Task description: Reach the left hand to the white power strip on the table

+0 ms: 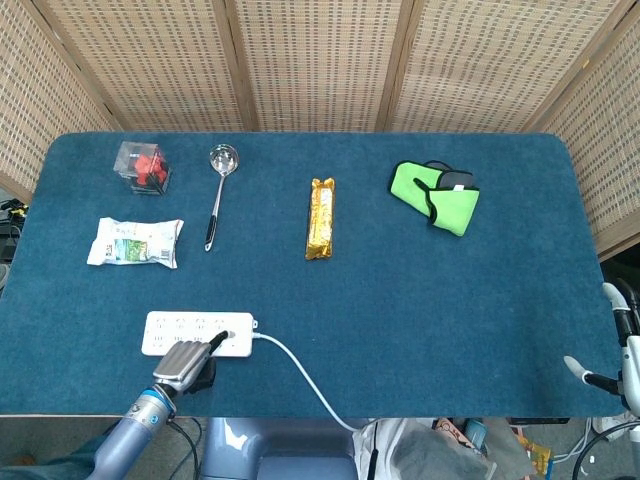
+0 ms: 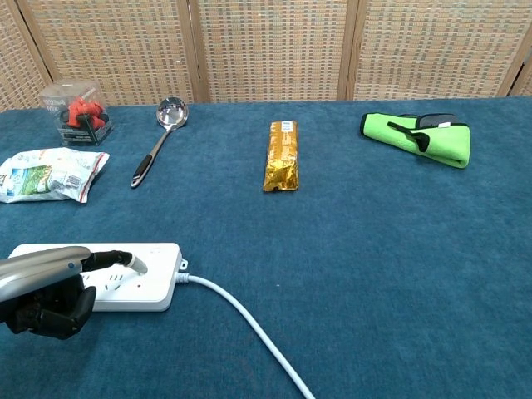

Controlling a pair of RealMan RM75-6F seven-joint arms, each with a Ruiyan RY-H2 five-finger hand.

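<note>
The white power strip (image 1: 197, 333) lies near the table's front left edge, its white cable (image 1: 300, 377) running off to the right and over the front edge. My left hand (image 1: 186, 364) sits at the strip's near side, most fingers curled in, one dark fingertip (image 2: 126, 261) stretched onto the strip's (image 2: 133, 283) top near the cable end. It holds nothing. In the chest view the left hand (image 2: 46, 293) covers the strip's near left part. My right hand (image 1: 612, 352) hangs off the table's right edge, fingers apart and empty.
On the blue cloth lie a snack packet (image 1: 135, 242), a clear box with red contents (image 1: 141, 165), a metal ladle (image 1: 216, 193), a gold wrapped bar (image 1: 320, 217) and a green pouch with black glasses (image 1: 436, 193). Wicker screens stand behind.
</note>
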